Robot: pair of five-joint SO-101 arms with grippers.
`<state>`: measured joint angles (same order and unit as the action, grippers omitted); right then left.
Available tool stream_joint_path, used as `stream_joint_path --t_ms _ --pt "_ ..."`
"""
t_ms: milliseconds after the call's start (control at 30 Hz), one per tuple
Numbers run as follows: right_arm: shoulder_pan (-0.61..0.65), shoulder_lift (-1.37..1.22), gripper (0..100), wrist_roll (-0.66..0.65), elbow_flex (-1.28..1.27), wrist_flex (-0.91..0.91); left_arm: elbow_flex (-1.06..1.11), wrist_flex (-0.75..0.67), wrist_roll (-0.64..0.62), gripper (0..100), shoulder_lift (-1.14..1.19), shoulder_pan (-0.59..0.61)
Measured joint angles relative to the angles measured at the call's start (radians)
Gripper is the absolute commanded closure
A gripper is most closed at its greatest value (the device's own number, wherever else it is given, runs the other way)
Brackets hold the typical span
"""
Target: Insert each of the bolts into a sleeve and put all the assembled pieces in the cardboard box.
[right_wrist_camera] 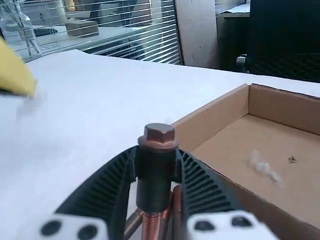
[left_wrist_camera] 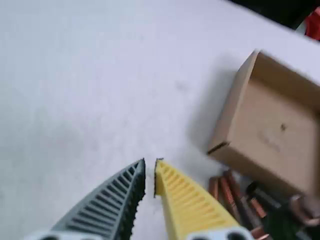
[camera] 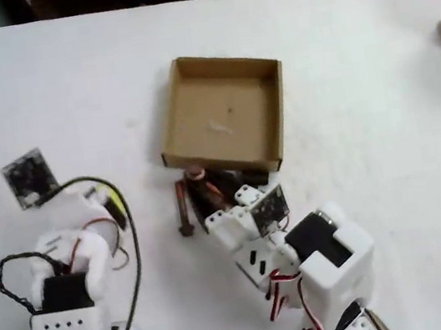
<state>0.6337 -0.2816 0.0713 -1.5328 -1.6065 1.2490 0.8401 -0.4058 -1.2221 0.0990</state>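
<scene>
White desk [camera: 363,107] with a cardboard box [camera: 224,160] at its middle; the right tool [right_wrist_camera: 156,152] grips a sleeved bolt [right_wrist_camera: 159,136] upright just beside the box's wall, spare bolts [left_wrist_camera: 225,192] lying below. Nearby the left tool [left_wrist_camera: 150,167] is pinched together, empty.

A shallow, open-topped cardboard box [camera: 220,162] sat flat, and just outside its near wall a copper hex-headed bolt [right_wrist_camera: 159,135] stood upright in a black sleeve [right_wrist_camera: 154,180], with several more copper bolts [left_wrist_camera: 226,192] lying flat by that same wall.
</scene>
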Motion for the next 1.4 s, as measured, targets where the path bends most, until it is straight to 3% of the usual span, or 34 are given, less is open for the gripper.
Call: stream_joint_path --t_ms 200,500,800,1067,1400 --pt "-0.005 0.109 98.2 0.0 -0.032 0.12 0.175 0.035 0.183 98 0.0 0.0" --pt "-0.109 0.523 98.1 0.0 -0.037 0.651 0.362 -0.029 0.427 98 -0.009 0.0" --pt "-0.222 0.991 98.1 0.0 -0.015 1.198 0.364 -0.035 0.446 98 -0.009 0.0" --pt "-0.302 1.135 98.1 0.0 0.29 1.867 0.364 -0.035 0.446 98 -0.009 0.0" --pt "-0.391 0.948 98.1 0.002 0.667 2.008 0.364 -0.035 0.446 98 -0.009 0.0"
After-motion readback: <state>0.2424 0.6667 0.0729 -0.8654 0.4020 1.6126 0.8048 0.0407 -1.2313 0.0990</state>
